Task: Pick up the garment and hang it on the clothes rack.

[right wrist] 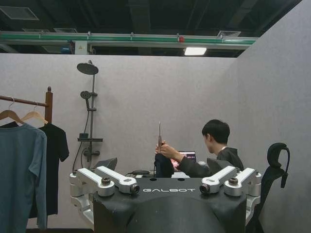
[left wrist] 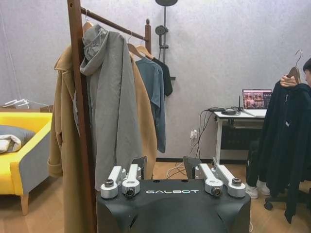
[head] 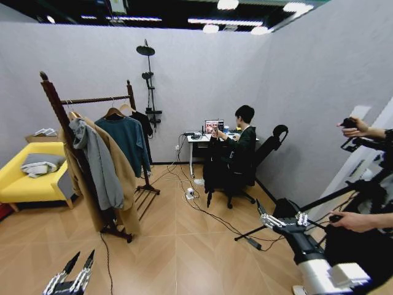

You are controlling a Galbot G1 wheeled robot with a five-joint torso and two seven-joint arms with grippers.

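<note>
The garment [head: 215, 167], black on a wooden hanger, is held up by a seated person's hand at the desk, far across the room. It hangs in the left wrist view [left wrist: 285, 141] with small white lettering, and edge-on in the right wrist view [right wrist: 163, 168]. The clothes rack [head: 56, 104] stands at the left, its rod carrying several clothes; its post [left wrist: 77, 107] is close to my left gripper [left wrist: 165, 165]. My left gripper [head: 70, 273] is low at the left, open and empty. My right gripper [head: 282, 220] is low at the right, open and empty [right wrist: 162, 165].
The rack holds a tan coat [head: 123, 184], a grey hoodie [head: 98, 163], a teal shirt [head: 129, 138] and a black T-shirt [head: 145, 126]. A yellow sofa [head: 15, 181] lies far left. Cables [head: 202, 212] cross the floor. A person's hands and tripod gear [head: 362, 196] crowd the right edge.
</note>
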